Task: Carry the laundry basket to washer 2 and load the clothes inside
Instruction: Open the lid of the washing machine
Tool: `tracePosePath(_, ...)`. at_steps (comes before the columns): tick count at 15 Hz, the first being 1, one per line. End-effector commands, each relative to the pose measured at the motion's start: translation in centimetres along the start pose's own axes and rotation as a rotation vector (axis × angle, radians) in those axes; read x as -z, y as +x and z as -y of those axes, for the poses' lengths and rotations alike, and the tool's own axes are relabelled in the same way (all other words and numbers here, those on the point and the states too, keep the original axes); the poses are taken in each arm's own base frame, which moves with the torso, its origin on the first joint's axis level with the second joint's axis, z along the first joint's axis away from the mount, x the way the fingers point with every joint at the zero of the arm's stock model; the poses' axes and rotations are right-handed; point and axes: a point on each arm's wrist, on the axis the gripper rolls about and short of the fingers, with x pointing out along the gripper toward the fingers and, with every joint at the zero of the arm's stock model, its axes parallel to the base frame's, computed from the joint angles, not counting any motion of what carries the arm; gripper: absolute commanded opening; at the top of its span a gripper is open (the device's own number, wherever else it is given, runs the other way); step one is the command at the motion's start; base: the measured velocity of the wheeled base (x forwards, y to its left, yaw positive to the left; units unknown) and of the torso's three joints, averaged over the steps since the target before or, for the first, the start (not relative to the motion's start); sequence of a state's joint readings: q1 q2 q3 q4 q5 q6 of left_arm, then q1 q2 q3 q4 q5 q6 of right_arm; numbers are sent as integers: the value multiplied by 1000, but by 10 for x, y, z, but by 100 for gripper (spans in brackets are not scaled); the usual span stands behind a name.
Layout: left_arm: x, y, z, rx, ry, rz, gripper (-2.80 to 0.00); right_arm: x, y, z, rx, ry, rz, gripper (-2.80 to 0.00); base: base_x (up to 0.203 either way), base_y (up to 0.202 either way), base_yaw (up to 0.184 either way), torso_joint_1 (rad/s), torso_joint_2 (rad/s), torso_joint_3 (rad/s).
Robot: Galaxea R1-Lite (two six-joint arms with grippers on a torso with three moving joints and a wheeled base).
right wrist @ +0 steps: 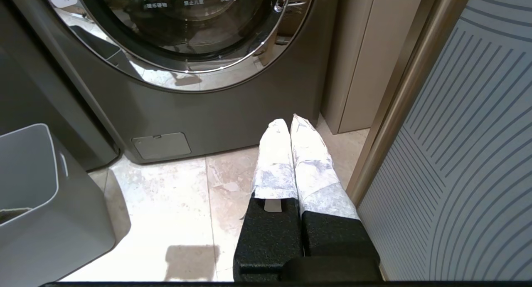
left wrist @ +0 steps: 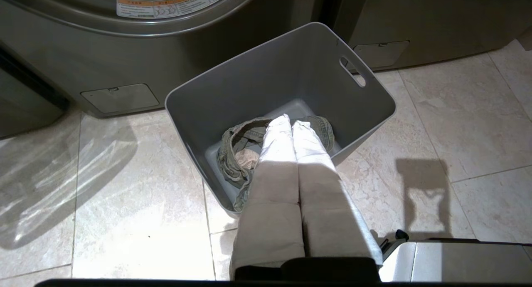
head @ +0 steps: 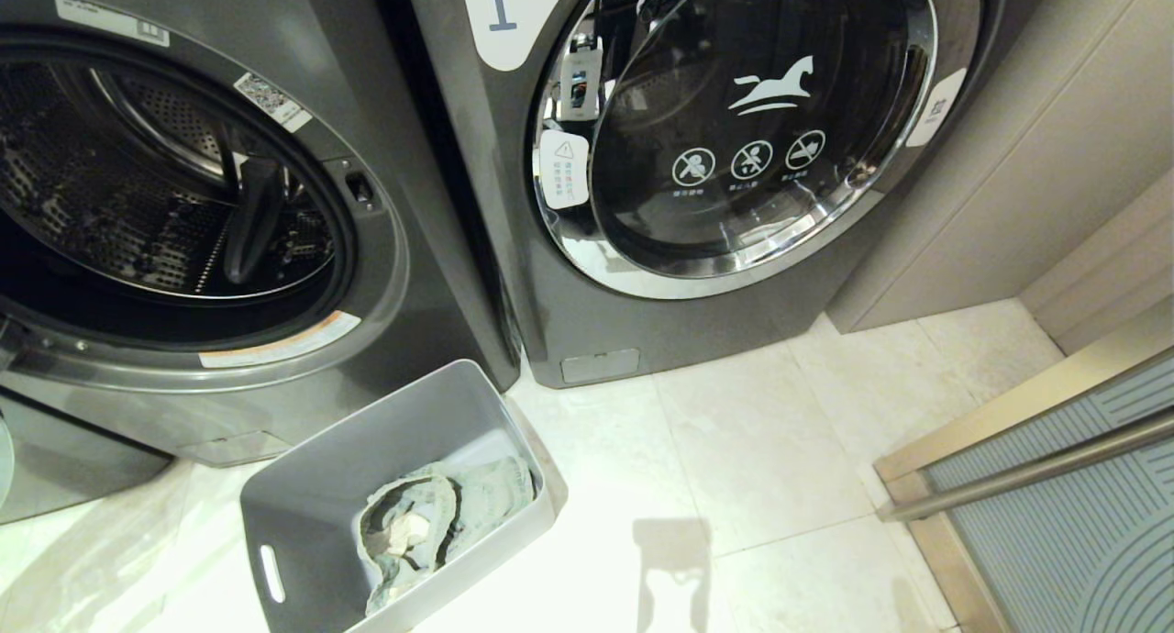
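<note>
The grey laundry basket stands on the tiled floor just before washer 2, the dark grey machine on the left, whose round opening shows the bare drum. Its number label is out of view. The clothes, a grey-green bundle with a pale inner patch, lie in the basket's bottom. In the left wrist view my left gripper hangs shut and empty above the basket, over the clothes. My right gripper is shut and empty above the floor, to the right of the basket. Neither gripper shows in the head view.
The like washer labelled "1" stands to the right with its chrome-ringed door closed. A beige cabinet side flanks it. A ribbed sliding door with a metal frame bounds the right. Pale floor tiles lie between.
</note>
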State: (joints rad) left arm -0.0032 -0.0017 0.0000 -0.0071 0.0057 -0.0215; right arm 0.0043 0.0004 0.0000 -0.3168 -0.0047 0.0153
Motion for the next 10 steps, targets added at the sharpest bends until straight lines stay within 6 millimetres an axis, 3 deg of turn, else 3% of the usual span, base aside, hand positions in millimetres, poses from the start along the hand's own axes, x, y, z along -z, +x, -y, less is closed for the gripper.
tracePosePath(1,0,0,0,-1,-1,-1,-280,11,1,0,0,0,-39,-280,0,0,0,0,0,0)
tracePosePath(10,0,0,0,-1,-2,-1,-280,12,1,0,2,-8,-47,-280,0,0,0,0,0,0)
